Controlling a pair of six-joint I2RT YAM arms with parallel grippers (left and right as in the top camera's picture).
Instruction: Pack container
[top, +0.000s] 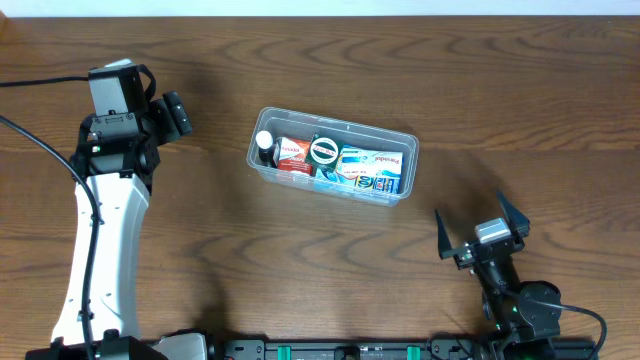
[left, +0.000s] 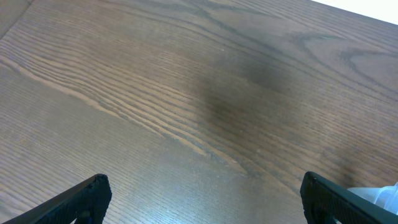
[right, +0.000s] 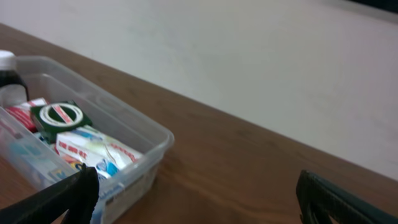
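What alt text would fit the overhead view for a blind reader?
A clear container holding small boxes and a bottle sits in the middle of a wooden table. The left gripper and right gripper are open, away from it.

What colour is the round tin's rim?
Round tin: dark green rim, best in right wrist view.

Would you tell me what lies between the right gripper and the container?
Nothing: in the overhead view, only bare table separates the right gripper from the container.

Wooden table (left: 186, 93), black fingers (left: 87, 196) spread wide at lower corners, clear container (left: 382, 194) edge bottom right
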